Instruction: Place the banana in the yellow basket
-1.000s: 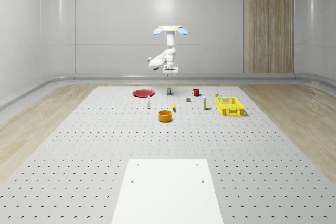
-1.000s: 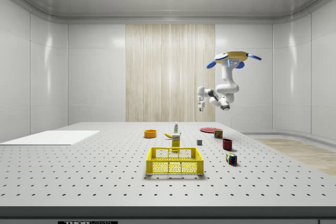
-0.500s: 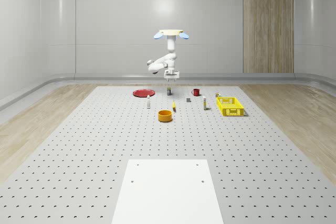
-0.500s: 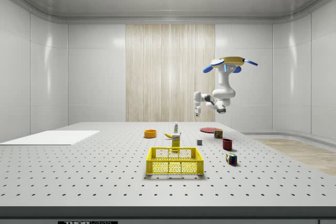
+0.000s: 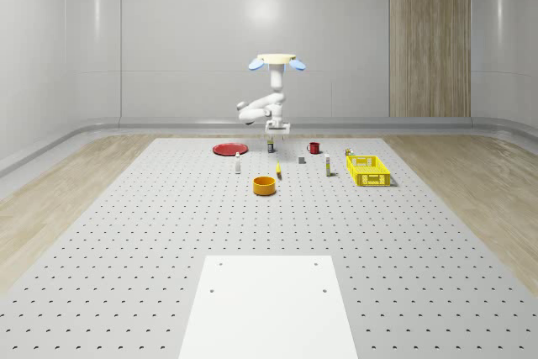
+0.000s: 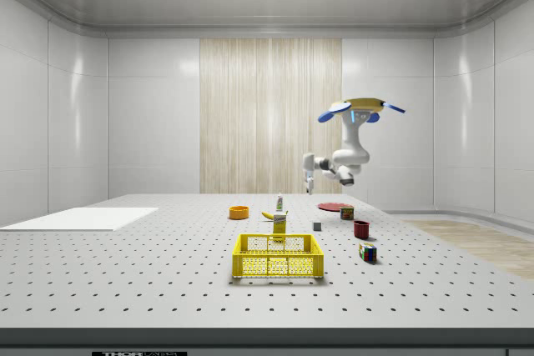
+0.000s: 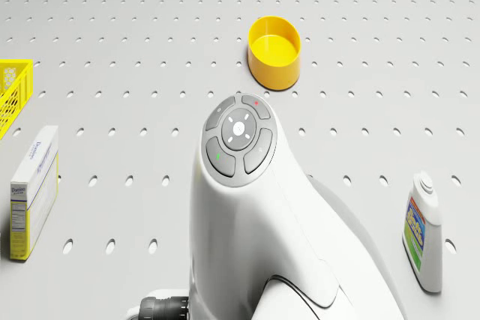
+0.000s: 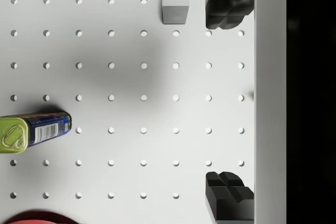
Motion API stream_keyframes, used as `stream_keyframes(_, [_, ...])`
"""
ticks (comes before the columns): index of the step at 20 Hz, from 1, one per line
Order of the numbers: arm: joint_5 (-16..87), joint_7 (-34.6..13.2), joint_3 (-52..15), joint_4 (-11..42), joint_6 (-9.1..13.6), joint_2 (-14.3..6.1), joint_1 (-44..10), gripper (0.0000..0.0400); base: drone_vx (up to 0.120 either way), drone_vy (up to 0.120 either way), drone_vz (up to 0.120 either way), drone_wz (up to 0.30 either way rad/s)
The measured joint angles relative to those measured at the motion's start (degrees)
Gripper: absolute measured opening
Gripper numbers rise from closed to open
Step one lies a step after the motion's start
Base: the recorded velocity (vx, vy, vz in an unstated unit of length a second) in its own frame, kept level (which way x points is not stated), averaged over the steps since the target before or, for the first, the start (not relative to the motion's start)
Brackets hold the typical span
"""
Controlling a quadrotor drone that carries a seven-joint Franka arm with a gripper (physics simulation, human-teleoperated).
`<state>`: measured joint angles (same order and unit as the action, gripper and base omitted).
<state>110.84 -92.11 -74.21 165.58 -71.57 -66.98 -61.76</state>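
The banana (image 5: pixel 278 171) is a small yellow shape lying on the perforated table, between the orange bowl (image 5: pixel 265 185) and a grey cube (image 5: pixel 302 159); in the side view the banana (image 6: pixel 268 215) lies behind the yellow basket (image 6: pixel 278 256). The yellow basket (image 5: pixel 367 170) stands at the whole-scene view's right. The drone (image 5: pixel 276 60) hovers over the far part of the table, arm bent down. My gripper (image 5: pixel 276 130) hangs high above the can (image 8: pixel 34 131) and grey cube (image 8: pixel 175 1). It is open, its black fingertips (image 8: pixel 228 6) wide apart around nothing.
A red plate (image 5: pixel 229 149), a red mug (image 5: pixel 313 147), a small bottle (image 7: pixel 424 230) and a carton (image 7: pixel 34 189) stand around the banana. A coloured cube (image 6: pixel 367 251) lies near the mug. A white sheet (image 5: pixel 269 304) covers the table's near end.
The drone has come lower and nearer the objects, moving left in the side view. The gripper dropped with it and stays open.
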Motion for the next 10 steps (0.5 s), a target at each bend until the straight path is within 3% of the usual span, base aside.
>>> stream_keyframes(6, [-0.9,-0.5,-0.5,-0.1,-1.5,-1.7,-0.6,0.04,0.12,0.0,-0.007,0.0])
stream_keyframes(10, [-1.4,-0.8,-0.8,-0.2,-2.5,-2.7,-0.9,0.04,0.12,0.0,-0.11,0.0])
